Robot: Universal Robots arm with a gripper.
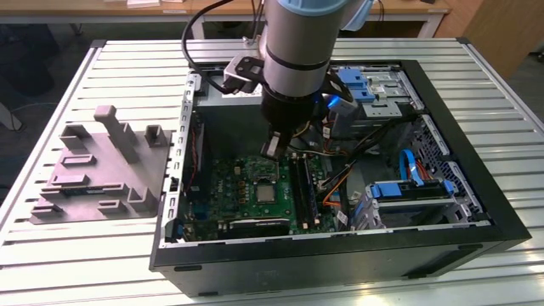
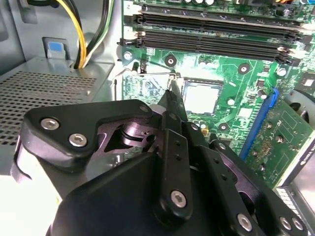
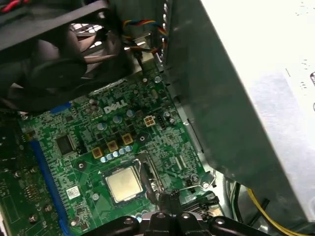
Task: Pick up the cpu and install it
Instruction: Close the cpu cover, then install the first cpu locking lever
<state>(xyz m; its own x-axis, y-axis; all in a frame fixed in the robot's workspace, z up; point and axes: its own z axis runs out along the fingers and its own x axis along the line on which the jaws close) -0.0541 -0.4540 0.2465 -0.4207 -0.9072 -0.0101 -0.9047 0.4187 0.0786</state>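
Note:
The cpu lies flat in its socket on the green motherboard, silvery-grey top up; it also shows in both wrist views. My gripper hangs inside the open computer case, just above the board. In both wrist views its dark fingers come together at one tip, right beside the socket's edge, at the thin wire lever. The gripper is shut and holds nothing. Whether the tip touches the lever cannot be told.
The grey power-supply box stands close beside the gripper, with yellow cables running from it. Black memory slots lie past the socket. A fan sits at the board's end. Blue drive cages fill the case's right. A grey fixture rests on the table.

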